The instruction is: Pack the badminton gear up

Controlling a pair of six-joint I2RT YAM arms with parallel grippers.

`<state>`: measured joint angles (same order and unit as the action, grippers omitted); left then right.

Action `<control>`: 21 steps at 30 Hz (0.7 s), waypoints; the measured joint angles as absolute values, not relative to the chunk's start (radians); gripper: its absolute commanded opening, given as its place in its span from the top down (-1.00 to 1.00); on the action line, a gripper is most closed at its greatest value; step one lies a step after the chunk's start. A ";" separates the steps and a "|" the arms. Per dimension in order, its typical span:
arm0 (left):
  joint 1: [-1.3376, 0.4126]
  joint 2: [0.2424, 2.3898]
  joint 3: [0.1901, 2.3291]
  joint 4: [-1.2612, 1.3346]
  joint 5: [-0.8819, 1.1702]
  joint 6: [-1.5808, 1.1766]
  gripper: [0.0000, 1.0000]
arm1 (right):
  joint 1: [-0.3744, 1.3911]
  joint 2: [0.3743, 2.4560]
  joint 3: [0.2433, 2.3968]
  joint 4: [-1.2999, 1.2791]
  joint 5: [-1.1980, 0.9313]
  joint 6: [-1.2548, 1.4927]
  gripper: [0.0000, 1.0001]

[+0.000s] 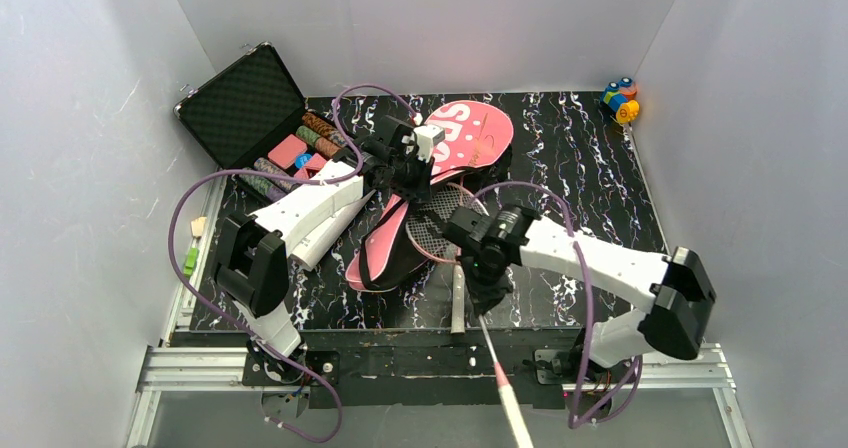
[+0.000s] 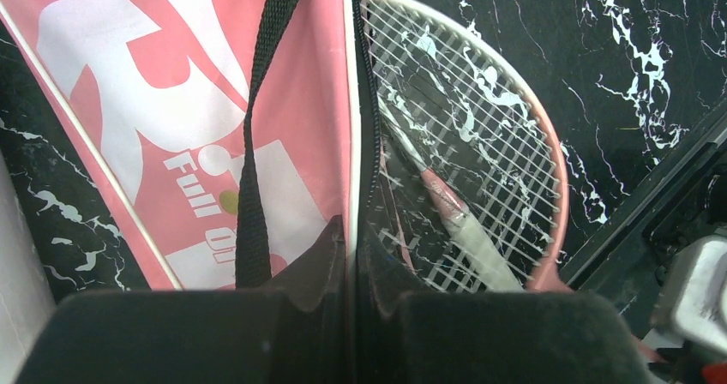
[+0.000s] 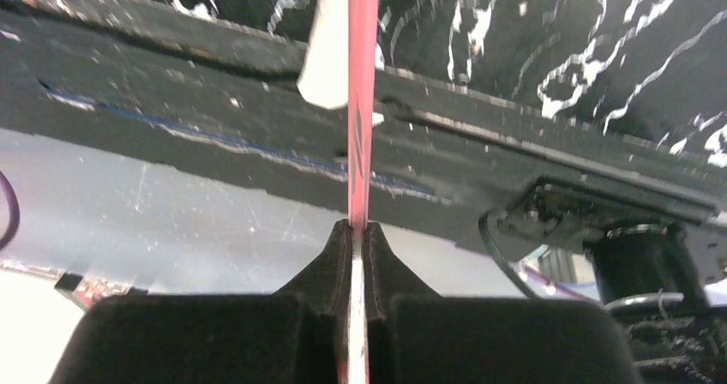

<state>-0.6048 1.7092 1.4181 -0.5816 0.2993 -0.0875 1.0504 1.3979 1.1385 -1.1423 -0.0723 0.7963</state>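
Your left jaws are pinched shut on the zip edge of the cover (image 2: 171,101). The cover lies from the middle of the worktop (image 1: 580,168) toward the far edge. A racket head (image 2: 480,144) lies partly under that zip edge, just beside the jaws. Your right jaws are closed tight on the pink shaft (image 3: 362,101) of a racket, close to the near edge. Its handle (image 1: 512,408) reaches out past that edge. A second handle (image 1: 458,303), white, lies just left of the right jaws.
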 measured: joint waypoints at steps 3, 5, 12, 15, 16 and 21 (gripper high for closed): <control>-0.604 1.708 1.417 -0.582 0.308 -0.090 1.00 | 1.045 1.470 1.211 -1.119 -0.043 0.770 0.97; -0.603 1.707 1.414 -0.582 0.315 -0.090 1.00 | 1.029 1.513 1.242 -1.108 -0.035 0.754 0.97; -0.603 1.692 1.396 -0.577 0.336 -0.101 1.00 | 0.892 1.638 1.314 -1.046 -0.013 0.682 0.97; -0.604 1.681 1.385 -0.575 0.350 -0.107 1.00 | 0.833 1.705 1.388 -1.031 0.019 0.665 0.97; -0.603 1.679 1.383 -0.575 0.353 -0.108 1.00 | 0.819 1.730 1.414 -1.023 0.027 0.660 0.97; -0.598 1.676 1.382 -0.574 0.344 -0.125 1.00 | 0.771 1.859 1.534 -0.991 0.055 0.649 0.97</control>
